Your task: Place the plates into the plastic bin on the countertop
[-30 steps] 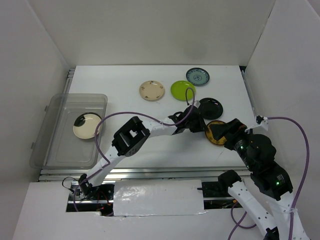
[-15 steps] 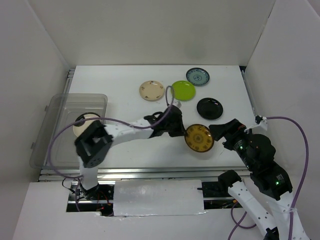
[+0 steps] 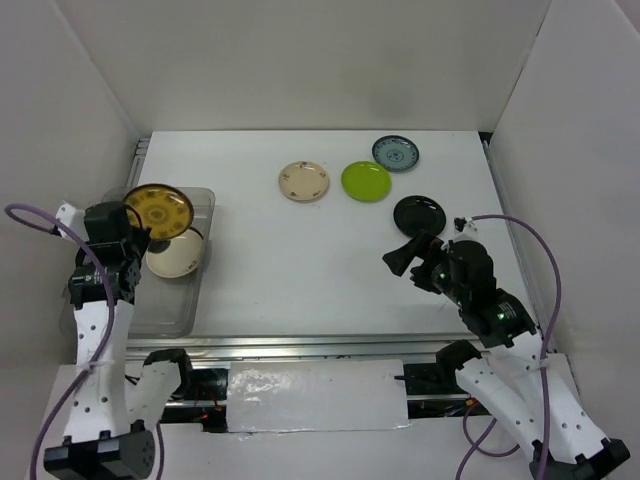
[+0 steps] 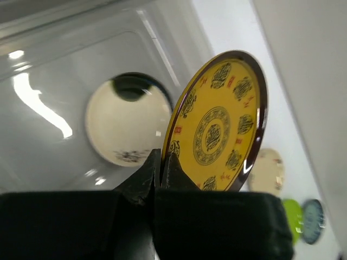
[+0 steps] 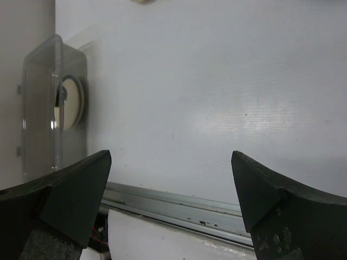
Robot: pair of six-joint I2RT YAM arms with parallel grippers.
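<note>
**Yellow plate [image 3: 159, 208] held over plastic bin [image 3: 150, 305] as four more lie out on the white top**

A white countertop [image 3: 300, 280], walled in white on three sides and edged at the front by a metal rail [image 3: 300, 343], fills the overhead view. The clear plastic bin sits at its left edge, long side running front to back.

The left arm [image 3: 95, 330] rises beside the bin. Its left gripper [image 4: 161, 162] has the jaws pressed tight on the lower rim of the yellow plate. That plate, dark-rimmed and ringed with dark medallions, is tilted steeply, almost on edge, over the far end of the bin.

At the right, the right gripper [image 3: 405, 256] hangs above bare countertop with its fingers spread wide and nothing between them.

Inside the bin, a cream plate [image 4: 122, 130] lies flat on the floor toward the far end, partly behind the yellow one in the wrist view.

Four plates rest on the open countertop, well apart from the bin:
- A glossy black plate [image 3: 419, 214] lies nearest the right gripper.
- A lime green plate [image 3: 366, 181] lies farther back.
- A cream saucer with small dark marks [image 3: 304, 181] is just left of the green one.
- A teal patterned plate [image 3: 396, 153] is just behind the green one, to its right.
</note>
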